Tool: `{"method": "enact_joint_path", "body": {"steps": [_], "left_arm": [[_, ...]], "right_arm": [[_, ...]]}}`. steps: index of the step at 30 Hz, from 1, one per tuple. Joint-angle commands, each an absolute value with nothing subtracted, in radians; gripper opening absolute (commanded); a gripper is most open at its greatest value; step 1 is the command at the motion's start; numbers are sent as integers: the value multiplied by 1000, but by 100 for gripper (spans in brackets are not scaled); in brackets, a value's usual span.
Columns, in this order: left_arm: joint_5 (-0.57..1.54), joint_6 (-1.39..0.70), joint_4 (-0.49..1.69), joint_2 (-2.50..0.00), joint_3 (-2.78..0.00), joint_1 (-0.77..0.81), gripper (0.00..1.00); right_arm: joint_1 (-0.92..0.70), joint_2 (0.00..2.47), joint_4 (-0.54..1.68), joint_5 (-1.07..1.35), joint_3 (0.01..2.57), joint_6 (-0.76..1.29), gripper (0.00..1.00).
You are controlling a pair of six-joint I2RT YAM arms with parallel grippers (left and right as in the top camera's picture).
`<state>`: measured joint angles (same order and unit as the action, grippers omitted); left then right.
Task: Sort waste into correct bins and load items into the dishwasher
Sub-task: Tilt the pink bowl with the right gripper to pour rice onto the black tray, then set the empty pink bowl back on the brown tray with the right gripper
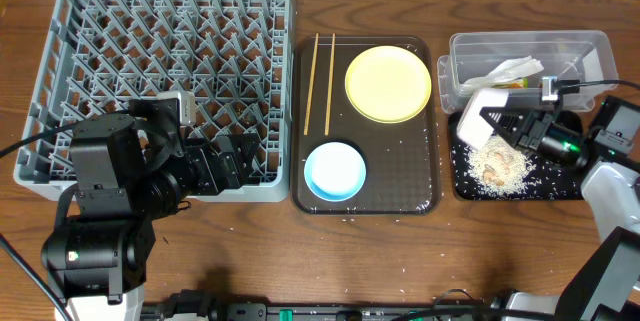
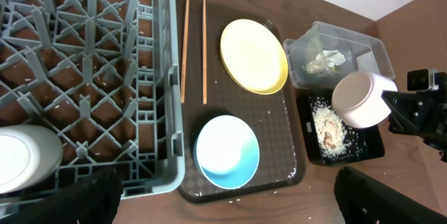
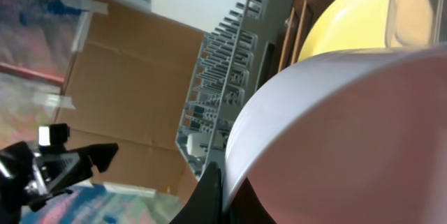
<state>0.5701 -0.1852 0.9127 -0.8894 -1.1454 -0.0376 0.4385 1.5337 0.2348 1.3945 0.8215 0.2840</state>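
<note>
Right gripper [image 1: 503,121] jaws clamped on the rim of the white bowl [image 1: 478,116], which is tipped over the black tray [image 1: 575,189]; the bowl is empty, inside bare. Dish rack [image 1: 150,41] lies well left across the surface; left gripper [image 1: 225,161], jaws apart, is nearer it.

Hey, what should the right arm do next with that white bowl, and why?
Probably level the white bowl and set it down on the brown tray: it hangs tipped in the shut right gripper above the black tray, where the rice scraps already lie piled.
</note>
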Motion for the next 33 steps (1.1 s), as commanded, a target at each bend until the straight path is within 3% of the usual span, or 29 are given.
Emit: {"method": "enact_joint_path", "body": {"steps": [1, 3, 6, 7, 9, 13, 16, 19, 20, 24, 29, 33], "left_arm": [[576, -176, 912, -889, -1161, -40, 98], [576, -176, 913, -889, -1161, -40, 98], [576, -176, 916, -889, -1161, -40, 98], [576, -176, 920, -889, -1161, -40, 98], [576, -176, 919, -889, -1161, -40, 98], [576, -176, 919, -889, -1161, -40, 98], [576, -176, 919, -889, -1161, -40, 98], [576, -176, 919, -889, -1161, -40, 98], [576, -176, 919, -889, -1161, -40, 98], [576, -176, 928, -889, -1161, -40, 98], [577, -180, 982, -889, -1161, -40, 98], [577, -180, 982, -890, -1161, -40, 98]], "right_arm": [[434, 1517, 323, 1214, 826, 457, 1], [434, 1517, 340, 1295, 826, 488, 1], [434, 1517, 191, 1534, 826, 327, 1], [434, 1517, 176, 1514, 826, 324, 1], [430, 1517, 243, 1358, 826, 519, 1], [325, 1485, 170, 1422, 826, 447, 1], [156, 1436, 180, 1220, 826, 440, 1], [-80, 1402, 254, 765, 826, 397, 1], [-207, 1400, 286, 488, 828, 363, 1], [-432, 1401, 315, -12, 828, 292, 1], [-599, 1416, 385, -206, 828, 279, 1], [-609, 1448, 405, -140, 827, 283, 1]]}}
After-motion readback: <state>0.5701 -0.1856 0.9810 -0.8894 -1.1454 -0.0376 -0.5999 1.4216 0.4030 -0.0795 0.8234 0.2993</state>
